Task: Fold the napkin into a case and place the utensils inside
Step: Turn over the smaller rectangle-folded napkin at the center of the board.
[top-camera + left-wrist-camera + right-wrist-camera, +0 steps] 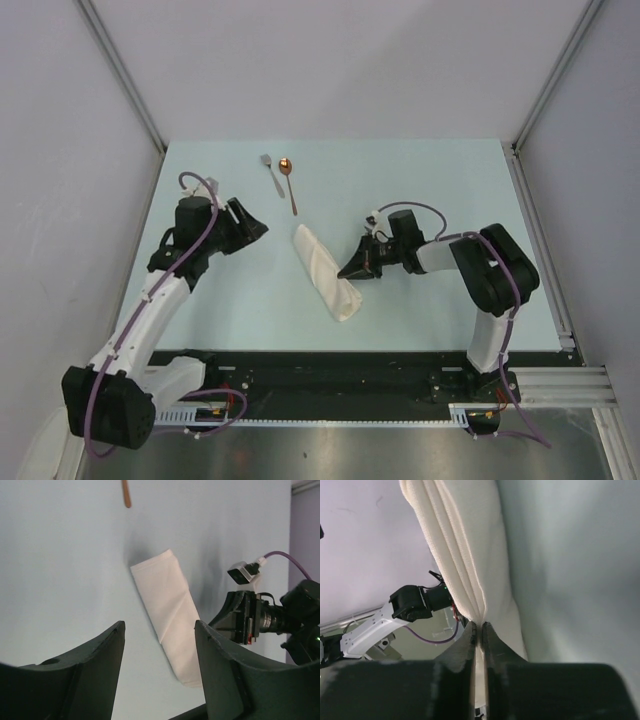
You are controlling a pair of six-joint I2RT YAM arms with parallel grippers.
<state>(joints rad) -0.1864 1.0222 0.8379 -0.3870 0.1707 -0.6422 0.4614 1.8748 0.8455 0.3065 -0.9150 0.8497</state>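
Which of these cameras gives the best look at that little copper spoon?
The top view: the spoon lies whole there, beside the fork. The left wrist view catches only the end of its handle at the top edge. The right wrist view shows none of it.

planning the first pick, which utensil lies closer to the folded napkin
The spoon, the one with the copper-orange bowl: its handle tip ends just short of the napkin. The silver fork lies left of it, farther away.
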